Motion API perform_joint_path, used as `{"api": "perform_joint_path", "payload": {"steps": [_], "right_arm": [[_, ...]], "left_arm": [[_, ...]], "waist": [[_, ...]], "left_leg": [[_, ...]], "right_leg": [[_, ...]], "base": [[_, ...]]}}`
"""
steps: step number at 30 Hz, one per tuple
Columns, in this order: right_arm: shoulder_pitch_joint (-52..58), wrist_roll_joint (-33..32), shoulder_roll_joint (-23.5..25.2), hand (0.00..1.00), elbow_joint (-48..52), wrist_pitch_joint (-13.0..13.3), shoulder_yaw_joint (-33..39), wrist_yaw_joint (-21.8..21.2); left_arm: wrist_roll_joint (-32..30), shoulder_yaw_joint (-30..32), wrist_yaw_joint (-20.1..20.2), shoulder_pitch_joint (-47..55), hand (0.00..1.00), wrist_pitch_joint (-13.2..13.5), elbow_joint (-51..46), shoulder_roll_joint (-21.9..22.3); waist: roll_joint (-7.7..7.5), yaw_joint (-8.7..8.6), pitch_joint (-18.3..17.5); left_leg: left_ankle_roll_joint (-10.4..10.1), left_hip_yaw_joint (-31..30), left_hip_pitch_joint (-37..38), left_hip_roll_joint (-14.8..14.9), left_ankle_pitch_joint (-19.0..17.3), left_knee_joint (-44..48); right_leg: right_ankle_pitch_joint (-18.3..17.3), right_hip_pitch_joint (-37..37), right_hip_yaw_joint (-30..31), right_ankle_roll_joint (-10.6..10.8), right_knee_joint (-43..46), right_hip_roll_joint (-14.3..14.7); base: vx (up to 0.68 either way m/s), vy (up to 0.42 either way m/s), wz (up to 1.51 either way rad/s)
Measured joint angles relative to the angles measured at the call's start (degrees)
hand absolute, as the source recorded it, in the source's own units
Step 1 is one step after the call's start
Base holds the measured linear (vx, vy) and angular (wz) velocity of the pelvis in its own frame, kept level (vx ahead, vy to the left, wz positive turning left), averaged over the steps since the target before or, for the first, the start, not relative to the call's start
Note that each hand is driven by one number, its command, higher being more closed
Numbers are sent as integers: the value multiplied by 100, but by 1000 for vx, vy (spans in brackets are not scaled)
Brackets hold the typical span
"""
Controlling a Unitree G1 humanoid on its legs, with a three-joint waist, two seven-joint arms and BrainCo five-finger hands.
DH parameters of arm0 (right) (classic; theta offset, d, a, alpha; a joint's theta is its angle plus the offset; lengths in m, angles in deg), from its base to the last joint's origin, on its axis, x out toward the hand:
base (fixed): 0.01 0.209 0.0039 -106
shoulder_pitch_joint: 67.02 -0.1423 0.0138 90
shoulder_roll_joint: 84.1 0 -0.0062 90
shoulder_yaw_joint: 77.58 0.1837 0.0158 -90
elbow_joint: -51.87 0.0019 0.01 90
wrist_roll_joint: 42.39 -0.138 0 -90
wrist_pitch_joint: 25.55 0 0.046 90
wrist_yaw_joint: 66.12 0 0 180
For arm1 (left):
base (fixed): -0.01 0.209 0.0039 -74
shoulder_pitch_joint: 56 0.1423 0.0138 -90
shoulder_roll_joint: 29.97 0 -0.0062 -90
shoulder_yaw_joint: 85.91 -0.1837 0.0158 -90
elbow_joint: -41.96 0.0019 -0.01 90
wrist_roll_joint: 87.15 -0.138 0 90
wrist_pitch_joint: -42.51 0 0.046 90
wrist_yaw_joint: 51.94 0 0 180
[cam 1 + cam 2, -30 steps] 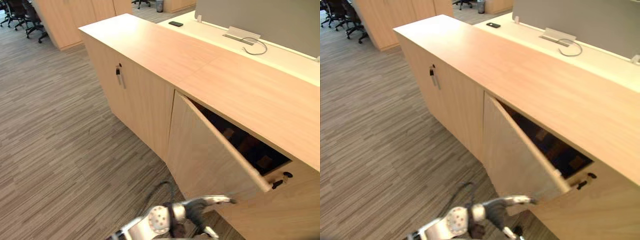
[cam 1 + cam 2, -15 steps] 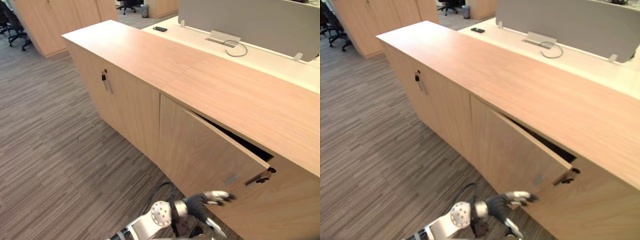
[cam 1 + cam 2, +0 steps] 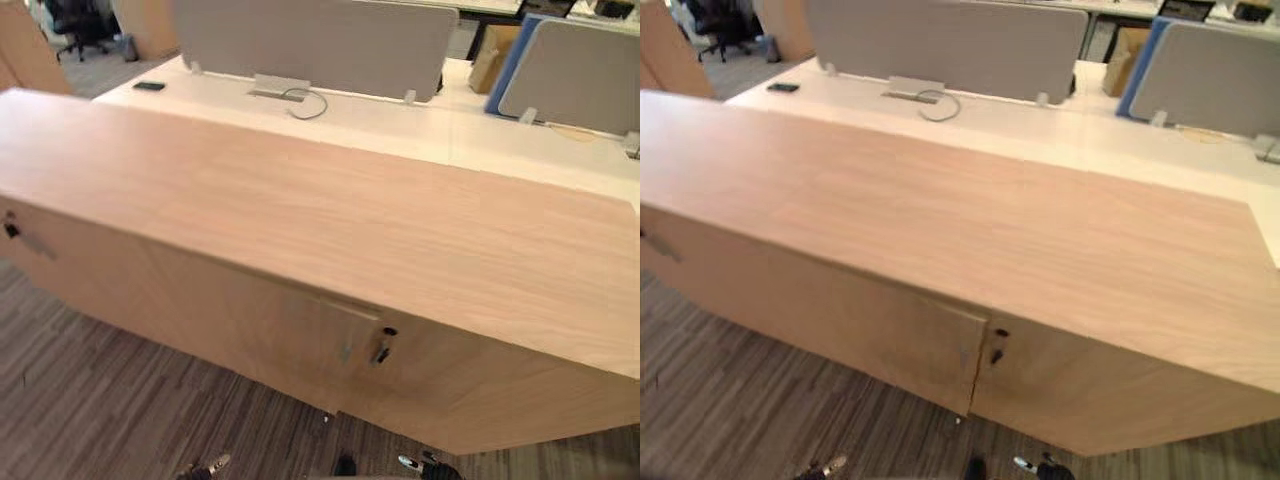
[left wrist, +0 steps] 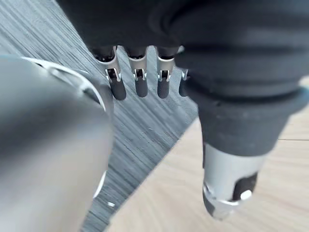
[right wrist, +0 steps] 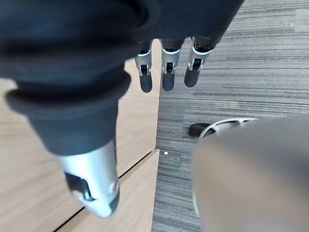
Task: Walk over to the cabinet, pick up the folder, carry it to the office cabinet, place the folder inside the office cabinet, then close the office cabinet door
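A long light-wood office cabinet (image 3: 300, 210) with a flat bare top runs across the head views. Behind it stands a white desk (image 3: 400, 135) backed by grey fabric partition screens (image 3: 320, 45) and a blue-edged grey screen (image 3: 580, 70). On the desk lie a small black phone (image 3: 148, 86) and a grey looped cable (image 3: 305, 103), with a brown cardboard box (image 3: 488, 60) farther back and a black office chair (image 3: 75, 18) in the far corner. Grey striped carpet (image 3: 90, 410) covers the floor in front, and nothing stands between the hands and the cabinet front. The light-wood cabinet door (image 3: 230, 320) is all but shut, its free edge beside the small dark handle and keyhole (image 3: 380, 352). The left hand (image 4: 141, 77) hangs low over the carpet with its fingers straight and relaxed, holding nothing, and the wood front is near its thumb. The right hand (image 5: 166, 72) hangs likewise, fingers released and empty, close to the cabinet's panel seam. Where the folder lies cannot be told; neither hand carries it.
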Motion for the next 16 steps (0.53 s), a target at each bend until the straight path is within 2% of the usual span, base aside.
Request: {"api": "perform_joint_path", "payload": {"steps": [2,3,4,5,6,7,8,9,10,11,12,14,16], "right_arm": [[-70,16,69,0,-89,-1,-13,0],[-120,52,140,0,-165,6,-9,0],[-208,140,222,0,-262,4,11,4],[-254,185,243,0,-295,5,10,5],[-335,232,251,0,-296,7,7,13],[-394,225,255,0,-291,18,3,34],[-413,222,259,0,-282,40,-17,62],[-409,216,255,0,-283,62,-23,85],[-390,173,235,0,-282,116,-59,137],[-330,152,219,0,-260,137,-67,155],[-281,92,218,0,-225,143,-47,164],[-144,-16,229,0,-70,182,14,201],[-65,-23,228,0,32,187,66,204]], "left_arm": [[111,104,-3,31,0,24,-67,75],[227,135,-7,102,0,25,-85,158],[436,238,-41,182,0,36,-128,237],[488,234,-61,209,0,36,-166,243],[520,224,-103,275,0,33,-203,285],[528,220,-142,307,0,43,-206,315],[539,185,-224,346,0,75,-217,335],[540,140,-265,365,0,86,-216,337],[544,61,-316,403,0,126,-218,347],[533,-29,-332,449,0,150,-217,337],[528,-53,-336,456,0,159,-217,320],[527,-219,-296,508,0,168,-209,260],[651,-468,-186,516,0,171,-208,208]], "waist": [[-5,69,34],[3,99,60],[-3,137,116],[-1,155,181],[18,203,321],[21,213,433],[34,213,459],[62,218,463],[91,221,480],[115,201,497],[116,188,497],[92,77,489],[100,15,429]], "left_leg": [[-49,-434,-198,-216,-444,445],[-67,-800,-390,-469,-807,607],[-207,-1080,-567,-761,-1150,593],[-240,-1139,-620,-910,-1314,535],[-261,-1215,-679,-1241,-1642,227],[-315,-1313,-644,-1545,-1800,-251],[-383,-1388,-602,-1897,-1849,-1129],[-363,-1387,-544,-2029,-1836,-1588],[-216,-1392,-391,-2212,-1727,-2375],[20,-1400,-209,-2304,-1556,-2907],[139,-1409,-109,-2330,-1408,-3071],[297,-1420,330,-2504,-681,-3843],[417,-1427,683,-2679,-336,-4575]], "right_leg": [[-35,356,158,-52,-170,166],[-54,589,260,-75,-287,296],[-56,757,370,-71,-345,403],[-57,845,452,-70,-371,448],[-61,1001,609,-63,-431,508],[-72,1060,691,-45,-467,520],[-98,1061,775,-11,-482,524],[-103,1064,833,-2,-487,527],[-128,1085,908,38,-486,538],[-172,1140,958,94,-472,544],[-203,1167,977,132,-458,538],[-403,1230,965,299,-340,367],[-594,1172,920,448,-157,172]], "base": [[213,-162,-51],[240,-136,-62],[227,-107,-59],[213,-56,-72],[194,-8,-71],[180,27,-80],[125,52,-58],[127,83,-57],[180,100,-42],[191,106,-33],[202,103,-13],[192,119,10],[117,93,20]]}}
